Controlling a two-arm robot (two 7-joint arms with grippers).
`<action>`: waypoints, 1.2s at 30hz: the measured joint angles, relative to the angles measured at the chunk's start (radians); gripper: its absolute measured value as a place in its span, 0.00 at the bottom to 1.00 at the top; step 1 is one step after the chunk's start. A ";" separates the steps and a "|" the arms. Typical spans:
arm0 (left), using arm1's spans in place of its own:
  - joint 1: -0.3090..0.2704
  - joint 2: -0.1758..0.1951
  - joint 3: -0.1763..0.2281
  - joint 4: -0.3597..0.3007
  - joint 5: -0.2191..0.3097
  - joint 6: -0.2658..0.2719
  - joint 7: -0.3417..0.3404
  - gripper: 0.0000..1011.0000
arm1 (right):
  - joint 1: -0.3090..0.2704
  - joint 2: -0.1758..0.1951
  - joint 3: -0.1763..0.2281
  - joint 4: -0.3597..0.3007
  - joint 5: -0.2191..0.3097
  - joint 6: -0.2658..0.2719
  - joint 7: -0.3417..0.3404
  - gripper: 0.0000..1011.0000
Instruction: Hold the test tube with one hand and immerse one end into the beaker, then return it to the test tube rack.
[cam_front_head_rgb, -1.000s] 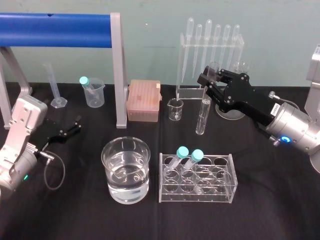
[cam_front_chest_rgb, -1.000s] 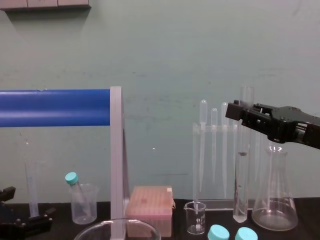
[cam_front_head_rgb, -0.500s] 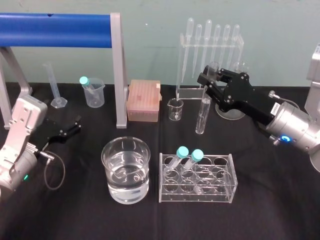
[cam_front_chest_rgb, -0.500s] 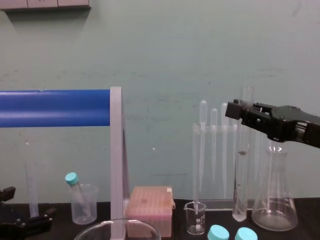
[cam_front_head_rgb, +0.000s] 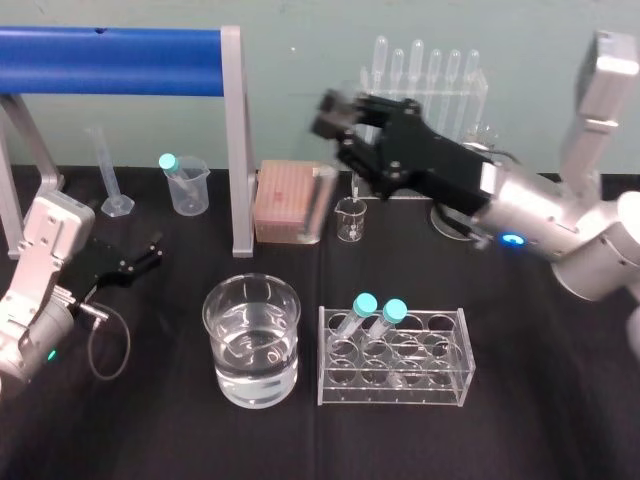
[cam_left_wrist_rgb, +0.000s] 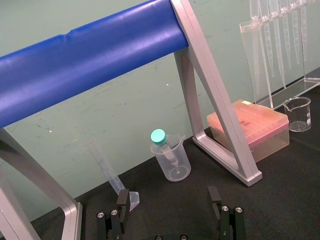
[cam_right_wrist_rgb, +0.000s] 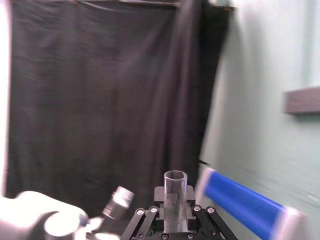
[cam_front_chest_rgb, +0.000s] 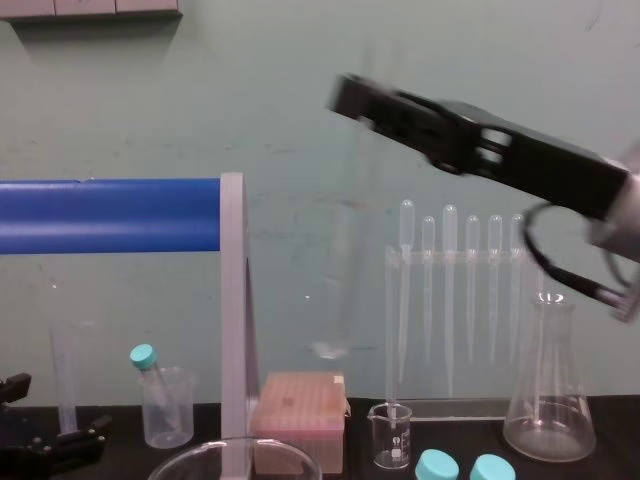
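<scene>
The right gripper (cam_front_head_rgb: 338, 118) sits at the upper middle of the head view, clamped on the test tube (cam_front_head_rgb: 322, 203), which hangs blurred and nearly upright below it, in front of the pink tip box (cam_front_head_rgb: 285, 200); in the chest view the tube's lower end floats above that box. The beaker (cam_front_head_rgb: 252, 340), part full of water, stands at lower centre-left, with the test tube rack (cam_front_head_rgb: 393, 357) just to its right; the left gripper (cam_front_head_rgb: 140, 262) rests near the left edge on the black table (cam_front_head_rgb: 540, 400), fingers spread wide around nothing.

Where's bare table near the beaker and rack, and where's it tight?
Bare cloth: right of the test tube rack, and between rack and small spouted beaker. Crowded: back row, tip box, pipette stand, flask, where the right gripper holds the test tube; left gripper parked at left.
</scene>
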 joint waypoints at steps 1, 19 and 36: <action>0.000 0.000 0.000 0.000 0.000 0.000 0.000 0.99 | 0.018 -0.014 -0.018 0.006 0.007 0.002 0.025 0.22; 0.000 0.000 0.000 0.000 0.000 0.000 0.000 0.99 | 0.114 -0.085 -0.183 0.133 0.011 0.047 0.143 0.22; 0.000 0.000 0.000 0.000 0.000 0.000 0.000 0.99 | 0.178 -0.145 -0.255 0.309 -0.044 0.031 0.170 0.22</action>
